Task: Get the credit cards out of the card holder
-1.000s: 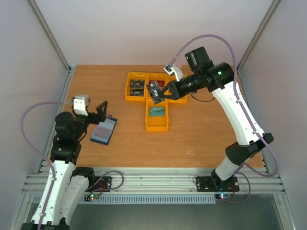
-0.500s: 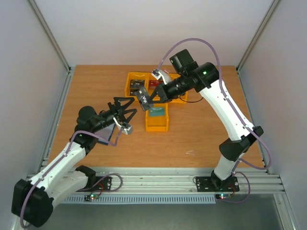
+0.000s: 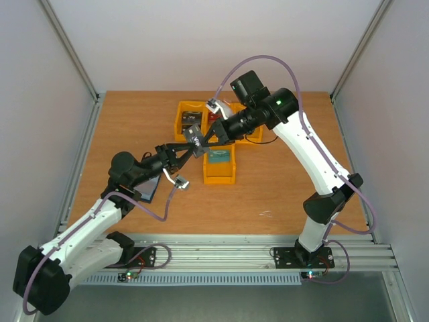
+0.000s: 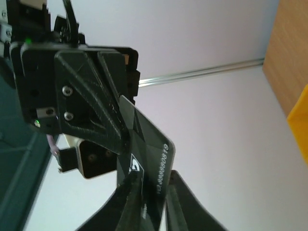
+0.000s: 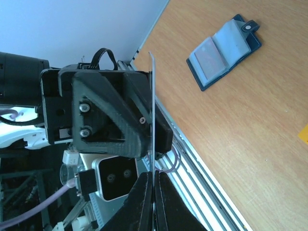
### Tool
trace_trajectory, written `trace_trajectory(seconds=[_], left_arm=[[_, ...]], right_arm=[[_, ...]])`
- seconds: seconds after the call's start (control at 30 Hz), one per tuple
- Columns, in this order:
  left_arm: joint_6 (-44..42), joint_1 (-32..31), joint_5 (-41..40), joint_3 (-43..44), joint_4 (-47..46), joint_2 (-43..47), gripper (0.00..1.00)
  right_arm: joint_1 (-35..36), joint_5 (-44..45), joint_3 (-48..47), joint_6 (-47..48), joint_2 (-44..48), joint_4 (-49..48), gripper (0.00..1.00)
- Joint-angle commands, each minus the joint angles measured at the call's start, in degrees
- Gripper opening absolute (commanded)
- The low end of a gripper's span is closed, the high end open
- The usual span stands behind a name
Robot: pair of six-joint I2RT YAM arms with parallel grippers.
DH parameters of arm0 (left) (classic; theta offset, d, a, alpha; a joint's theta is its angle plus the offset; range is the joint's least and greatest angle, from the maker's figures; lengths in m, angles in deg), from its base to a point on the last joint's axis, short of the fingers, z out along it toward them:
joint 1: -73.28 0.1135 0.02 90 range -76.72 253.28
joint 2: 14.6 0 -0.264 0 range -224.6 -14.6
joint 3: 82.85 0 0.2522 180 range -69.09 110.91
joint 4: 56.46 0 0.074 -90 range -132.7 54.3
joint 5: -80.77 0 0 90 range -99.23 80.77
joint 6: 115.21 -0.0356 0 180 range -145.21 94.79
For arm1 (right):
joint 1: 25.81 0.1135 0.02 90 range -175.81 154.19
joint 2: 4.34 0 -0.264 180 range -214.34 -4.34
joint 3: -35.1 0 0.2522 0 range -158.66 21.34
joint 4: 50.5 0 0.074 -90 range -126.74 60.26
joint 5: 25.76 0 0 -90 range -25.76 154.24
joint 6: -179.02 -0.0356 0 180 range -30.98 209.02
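Farthest left, the card holder (image 5: 224,50) lies open on the table (image 5: 250,120), pale inside facing up. It sits below and behind my left end effector (image 4: 156,174), partly under that arm in the top view, and well apart from both sets of fingers. My left end effector is raised off the table and points toward my right one, and its two fingers straddle the free edge of the dark credit card (image 4: 151,154), one on each face. They sit very close to the plastic, but they do not press on it yet and leave a sliver of room. The credit card is in the air, on edge between my two end effectors, with white digits showing on one face. My right end effector (image 5: 153,175) is clamped on the opposite edge, its fingers flat against both sides. Below my right end effector and just beyond it stand the yellow bins (image 3: 190,124). The nearest bin (image 3: 219,177) holds a teal card (image 3: 218,156) lying flat.
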Motion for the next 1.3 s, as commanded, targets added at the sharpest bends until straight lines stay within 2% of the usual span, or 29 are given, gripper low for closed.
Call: trace_trajectory(seconds=[0.0, 0.07, 0.17, 0.2, 0.33, 0.4, 0.47, 0.53, 0.73, 0.97, 1.13, 1.27], left_arm=[[1.0, -0.52, 0.04, 1.16, -4.48, 0.81, 0.09], [1.83, -0.68, -0.71, 1.08, -4.17, 1.07, 0.01], [2.94, -1.0, -2.12, 1.05, -2.01, 1.65, 0.0], [3.22, -1.28, -2.74, 1.11, -0.46, 2.01, 0.0], [4.5, -3.16, -8.98, 2.85, 12.28, 3.16, 0.0], [8.46, -4.04, -15.11, 6.42, 19.34, 2.26, 0.0], [14.92, -4.2, -19.96, 10.77, 26.72, -0.15, 0.0], [19.62, -4.21, -24.46, 14.47, 34.51, -3.87, 0.0], [26.16, -3.28, -31.28, 23.02, 47.52, -16.57, 0.0], [31.62, -1.18, -35.03, 36.2, 51.83, -34.87, 0.0], [37.66, 2.67, -39.67, 56.8, 59.99, -50.9, 0.0], [39.46, 3.33, -42.11, 64.25, 62.72, -59.42, 0.0]], right_arm=[[0.35, -0.7, -2.64, 0.59, -0.67, 1.11, 0.01], [0.37, -0.01, -2.92, 1.16, -0.68, 1.74, 0.01], [0.33, 2.01, -3.13, 1.71, -0.51, 2.44, 0.01], [0.24, 3.62, -3.25, 1.76, -0.46, 2.54, 0.05], [-1.95, 13.88, -2.74, -0.1, 0.87, 2.34, 0.47], [-3.51, 20.19, -1.22, -1.26, 2.66, 1.34, 0.63], [-5.06, 26.72, 1.34, -1.79, 4.91, -0.2, 0.96], [-6.64, 31.82, 4.09, -1.92, 7.0, -1.43, 0.98], [-11.89, 39.82, 11.75, -1.21, 11.21, -3.98, 0.98], [-18.73, 35.64, 15.17, 2.49, 11.71, -7.01, 0.99], [-23.47, 32.62, 14.96, 4.41, 9.23, -8.82, 0.99], [-27.96, 29.47, 13.8, 4.55, 6.31, -9.46, 0.98]])
